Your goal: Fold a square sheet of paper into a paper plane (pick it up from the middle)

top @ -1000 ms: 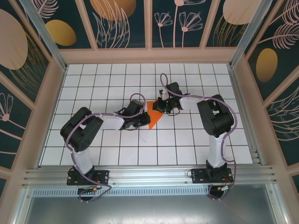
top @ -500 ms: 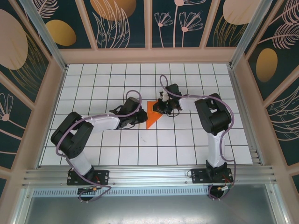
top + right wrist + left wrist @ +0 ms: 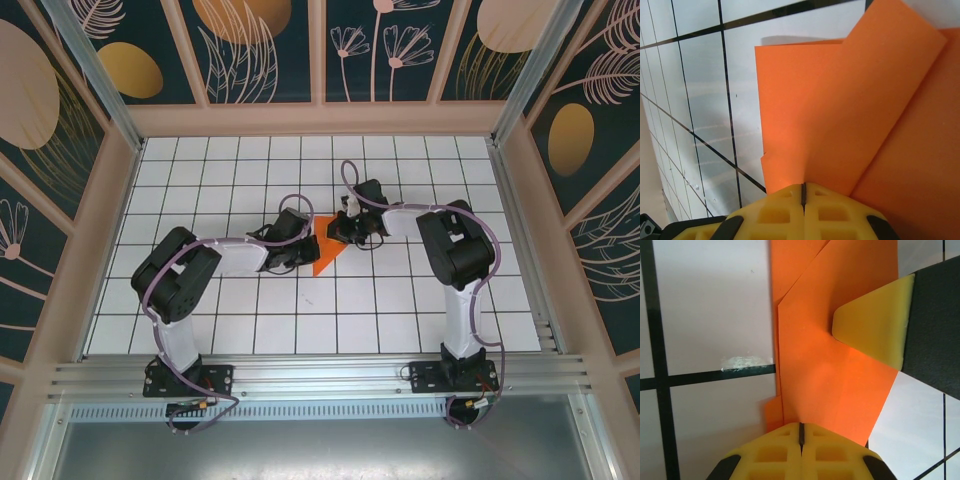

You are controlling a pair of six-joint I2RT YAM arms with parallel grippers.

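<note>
Near the middle of the white gridded table point(image 3: 200, 180): folded orange paper point(image 3: 323, 258), a pointed wedge from above, left and right edges partly hidden beneath both grippers. Left gripper point(image 3: 801, 432) clenched, tips down on the paper's overlapping layers. Right gripper point(image 3: 803, 192) likewise clenched, at the edge of a folded flap. Cannot tell whether either nips a layer or merely presses. In the left wrist view, one yellow pad point(image 3: 875, 325) of the right gripper on the paper, its black finger cut off at the frame edge.

White gridded table point(image 3: 200, 320) is lying inside floral wall panels point(image 3: 260, 50); a metal rail point(image 3: 320, 375) is running along its near edge.
</note>
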